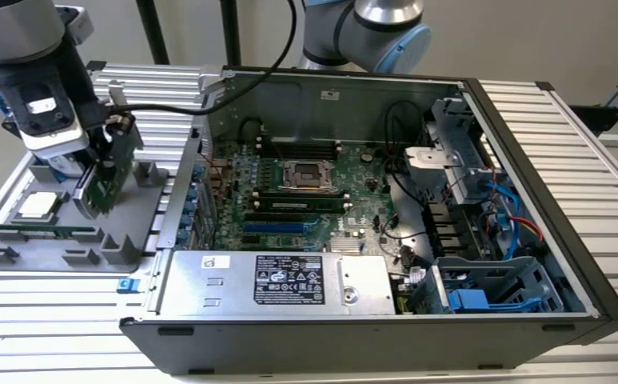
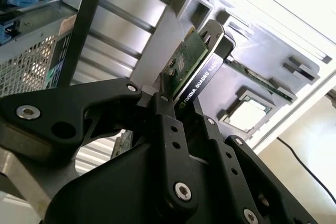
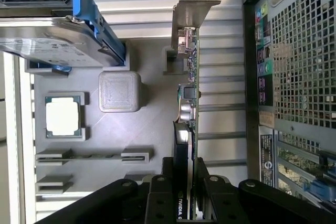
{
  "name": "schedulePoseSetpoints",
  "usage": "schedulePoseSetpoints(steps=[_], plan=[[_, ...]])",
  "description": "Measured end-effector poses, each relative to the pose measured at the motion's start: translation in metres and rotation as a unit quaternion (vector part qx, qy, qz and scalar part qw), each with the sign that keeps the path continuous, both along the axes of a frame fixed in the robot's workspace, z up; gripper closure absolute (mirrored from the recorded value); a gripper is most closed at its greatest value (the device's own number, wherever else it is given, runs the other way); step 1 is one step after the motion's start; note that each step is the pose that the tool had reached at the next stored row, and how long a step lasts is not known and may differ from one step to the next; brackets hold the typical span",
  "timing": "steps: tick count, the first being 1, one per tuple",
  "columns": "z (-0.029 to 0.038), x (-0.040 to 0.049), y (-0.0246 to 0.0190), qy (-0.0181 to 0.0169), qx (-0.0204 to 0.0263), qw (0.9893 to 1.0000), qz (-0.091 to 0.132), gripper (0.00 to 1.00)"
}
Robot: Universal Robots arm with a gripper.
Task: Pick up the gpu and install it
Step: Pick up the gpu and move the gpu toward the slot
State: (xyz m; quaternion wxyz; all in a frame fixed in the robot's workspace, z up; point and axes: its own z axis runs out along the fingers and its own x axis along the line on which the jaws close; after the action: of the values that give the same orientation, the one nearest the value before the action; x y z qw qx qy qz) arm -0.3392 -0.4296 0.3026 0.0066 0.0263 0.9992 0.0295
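The gpu (image 1: 106,172) is a green card with a silver bracket (image 3: 191,3) at one end, and it hangs tilted over the grey parts tray (image 1: 31,258) at the exterior view's left. My gripper (image 1: 104,152) is shut on it from above. In both wrist views the black fingers (image 2: 168,124) clamp the card's dark edge (image 3: 184,145). The gpu (image 2: 191,64) reaches out past the gripper (image 2: 176,95) toward the tray's holders. The card's low end sits close above the tray; I cannot tell whether it touches.
The open computer case (image 1: 522,120) lies at the exterior view's right, with its motherboard (image 1: 298,192), blue slot (image 1: 277,228) and power supply (image 1: 277,280). On the tray rest a hard drive with blue tabs (image 3: 52,30), a processor (image 3: 63,116) and a memory stick (image 1: 47,232).
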Motion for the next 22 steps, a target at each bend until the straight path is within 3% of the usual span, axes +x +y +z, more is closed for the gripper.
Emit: schedulePoseSetpoints(steps=[22], plan=[[0.0135,0.0000,0.0000,0.0000,0.0000,1.0000,0.000,1.00]])
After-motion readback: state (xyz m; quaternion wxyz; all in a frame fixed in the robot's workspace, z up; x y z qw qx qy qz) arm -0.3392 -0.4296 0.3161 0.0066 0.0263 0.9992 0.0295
